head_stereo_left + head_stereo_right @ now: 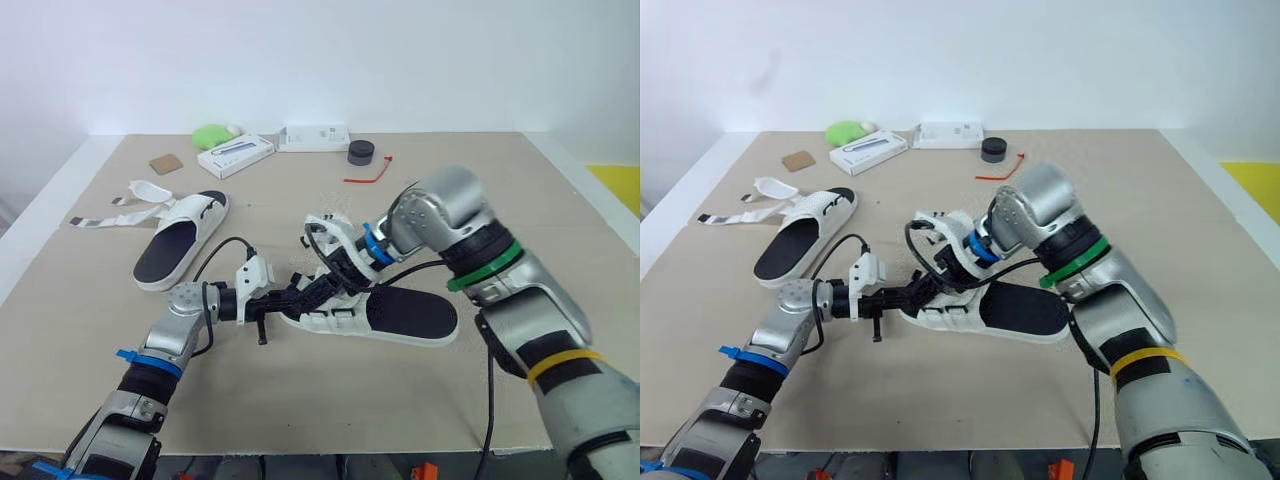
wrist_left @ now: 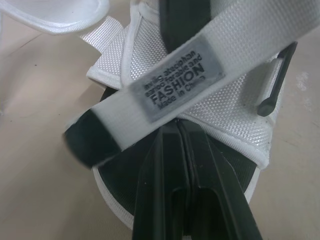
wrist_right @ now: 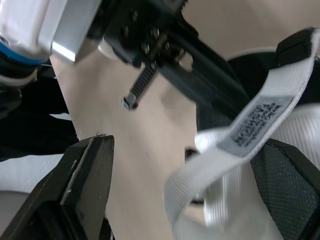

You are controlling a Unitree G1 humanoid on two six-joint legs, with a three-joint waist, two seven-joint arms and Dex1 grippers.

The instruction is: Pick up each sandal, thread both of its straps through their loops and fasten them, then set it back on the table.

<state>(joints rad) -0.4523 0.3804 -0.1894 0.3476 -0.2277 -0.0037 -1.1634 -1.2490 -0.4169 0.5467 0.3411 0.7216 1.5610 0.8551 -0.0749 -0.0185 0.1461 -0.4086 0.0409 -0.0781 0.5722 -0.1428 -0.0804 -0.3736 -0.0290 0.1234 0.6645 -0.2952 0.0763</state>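
Two grippers meet at the frame-left, strapped end of the mid-frame sandal [image 1: 405,316]: your left gripper [image 1: 300,293] is pinched closed there, and your right gripper [image 3: 190,150] gapes around the loose strap [image 3: 252,122].

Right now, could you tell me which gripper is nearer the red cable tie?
Right. The right gripper is over the near sandal, on the side toward the red cable tie; the left gripper reaches that sandal from the robot's side, farther off.

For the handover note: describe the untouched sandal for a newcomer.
On the tan table, look at the robot's left side. A white sandal with a black footbed lies there alone, straps splayed loose, unlike the other sandal being handled mid-table.
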